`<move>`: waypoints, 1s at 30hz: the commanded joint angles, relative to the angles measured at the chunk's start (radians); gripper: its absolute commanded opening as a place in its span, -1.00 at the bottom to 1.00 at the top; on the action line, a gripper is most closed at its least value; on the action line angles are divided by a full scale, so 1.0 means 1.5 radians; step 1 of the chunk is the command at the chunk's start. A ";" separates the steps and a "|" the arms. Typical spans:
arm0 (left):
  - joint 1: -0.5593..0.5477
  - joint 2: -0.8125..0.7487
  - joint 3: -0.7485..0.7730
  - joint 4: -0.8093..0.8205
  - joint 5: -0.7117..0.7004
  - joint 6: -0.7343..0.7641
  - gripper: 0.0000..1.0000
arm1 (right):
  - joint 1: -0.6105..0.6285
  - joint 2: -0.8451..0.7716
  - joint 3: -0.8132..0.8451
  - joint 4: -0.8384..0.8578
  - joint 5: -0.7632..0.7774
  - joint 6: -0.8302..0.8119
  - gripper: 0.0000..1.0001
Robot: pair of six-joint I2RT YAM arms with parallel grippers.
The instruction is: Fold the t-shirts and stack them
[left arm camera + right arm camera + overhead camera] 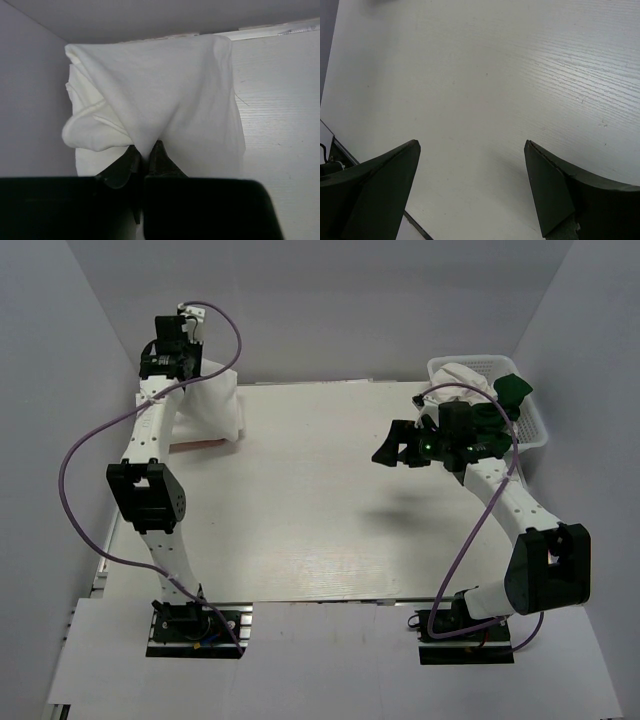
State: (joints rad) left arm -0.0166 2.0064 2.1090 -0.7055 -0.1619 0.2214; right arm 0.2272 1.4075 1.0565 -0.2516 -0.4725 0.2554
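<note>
My left gripper [190, 375] is shut on a white t-shirt [212, 405] and holds it hanging above the table's far left corner. In the left wrist view the cloth [165, 95] drapes down from the pinched gripper [146, 155]. A red-edged piece [200, 443] lies flat under the hanging shirt. My right gripper [395, 452] is open and empty above the table's right half; the right wrist view shows only bare table between its fingers [547, 190]. More white cloth [470, 375] and a dark green t-shirt [512, 390] lie in the basket.
A white plastic lattice basket [535, 425] stands at the far right corner, just behind my right arm. Grey walls close in the table on the left, back and right. The white table [310, 510] spreads between the arms.
</note>
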 commanded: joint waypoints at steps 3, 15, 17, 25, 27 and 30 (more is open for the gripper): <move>0.045 -0.017 0.045 0.044 0.062 0.022 -1.00 | -0.003 -0.003 0.036 -0.008 0.004 0.003 0.81; 0.118 0.053 0.017 0.098 0.107 0.029 -1.00 | -0.002 0.023 0.066 -0.031 0.010 0.001 0.81; 0.134 0.072 0.017 0.112 0.113 0.035 -1.00 | -0.002 0.026 0.071 -0.034 0.008 0.003 0.81; 0.173 0.120 0.034 0.185 0.092 0.057 -1.00 | -0.002 0.057 0.101 -0.046 0.010 0.012 0.81; 0.181 0.127 0.028 0.206 0.092 0.064 -1.00 | 0.000 0.066 0.112 -0.050 0.007 0.015 0.81; 0.195 0.145 0.028 0.231 0.098 0.071 -1.00 | -0.003 0.083 0.125 -0.055 0.003 0.019 0.81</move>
State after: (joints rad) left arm 0.2489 2.2429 2.1223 -0.4702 -0.0124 0.2989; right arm 0.2264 1.5158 1.1877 -0.3214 -0.4660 0.2737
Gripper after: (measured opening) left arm 0.134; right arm 0.902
